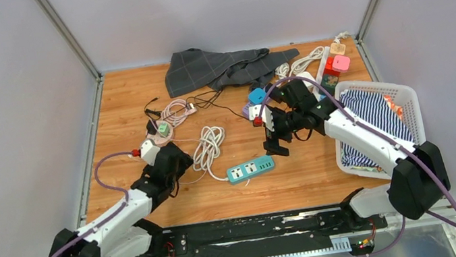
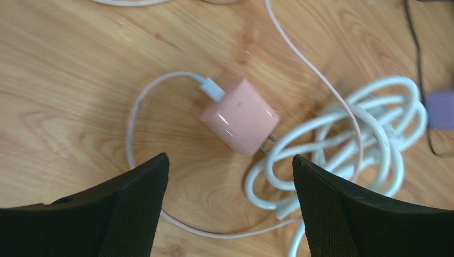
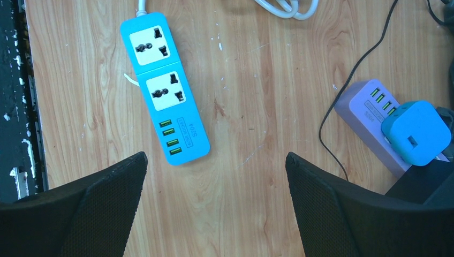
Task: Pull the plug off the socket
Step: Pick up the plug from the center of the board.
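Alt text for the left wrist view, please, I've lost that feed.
A pink charger plug lies unplugged on the wooden table, prongs bare, a thin white lead running from its other end. The left gripper hovers over it with jaws open and empty; a coil of white cable lies beside the plug.

The light wooden table (image 1: 119, 104) carries a teal plastic power strip (image 1: 251, 168), coiled white cable (image 1: 209, 146), pink cube charger (image 2: 240, 115) and grey checked cloth (image 1: 202, 67).

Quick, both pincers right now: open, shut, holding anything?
Left pincer: open, empty, above the pink charger.
Right pincer: open, holding nothing.
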Available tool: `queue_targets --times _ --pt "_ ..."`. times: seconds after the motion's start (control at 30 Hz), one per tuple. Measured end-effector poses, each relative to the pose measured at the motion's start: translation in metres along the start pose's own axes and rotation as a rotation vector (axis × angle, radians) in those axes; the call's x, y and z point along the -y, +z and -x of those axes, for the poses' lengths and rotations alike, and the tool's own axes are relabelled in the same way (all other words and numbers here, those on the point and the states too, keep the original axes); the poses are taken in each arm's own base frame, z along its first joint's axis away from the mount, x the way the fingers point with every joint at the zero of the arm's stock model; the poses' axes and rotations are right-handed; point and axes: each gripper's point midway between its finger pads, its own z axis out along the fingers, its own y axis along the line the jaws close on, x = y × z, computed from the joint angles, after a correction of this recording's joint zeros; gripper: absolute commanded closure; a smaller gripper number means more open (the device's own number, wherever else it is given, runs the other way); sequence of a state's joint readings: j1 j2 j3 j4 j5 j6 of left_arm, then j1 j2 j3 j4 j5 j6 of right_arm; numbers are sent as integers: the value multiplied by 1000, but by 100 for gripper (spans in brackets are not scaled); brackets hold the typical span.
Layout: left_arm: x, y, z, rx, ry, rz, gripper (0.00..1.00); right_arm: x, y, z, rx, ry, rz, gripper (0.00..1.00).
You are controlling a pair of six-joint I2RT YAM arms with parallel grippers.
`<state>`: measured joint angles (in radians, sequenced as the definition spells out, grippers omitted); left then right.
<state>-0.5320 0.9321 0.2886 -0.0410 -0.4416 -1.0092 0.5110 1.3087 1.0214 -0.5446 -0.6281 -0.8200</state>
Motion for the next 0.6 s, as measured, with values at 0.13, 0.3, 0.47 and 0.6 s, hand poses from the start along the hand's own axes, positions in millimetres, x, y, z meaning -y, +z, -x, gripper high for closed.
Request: queue_targets --times 0.13,0.3,0.47,0.6 --pt "-3 8 11 -1 -3 168 13 0 2 -2 -5 0 6 0" --pt "7 28 10 -30 13 264 14 0 3 -4 -9 1 10 0" --pt "1 45 -1 -84 65 378 20 -1 4 -5 -10 -1 10 0" --pt "2 54 -1 -91 98 444 46 -1 4 -5 -11 -1 11 0"
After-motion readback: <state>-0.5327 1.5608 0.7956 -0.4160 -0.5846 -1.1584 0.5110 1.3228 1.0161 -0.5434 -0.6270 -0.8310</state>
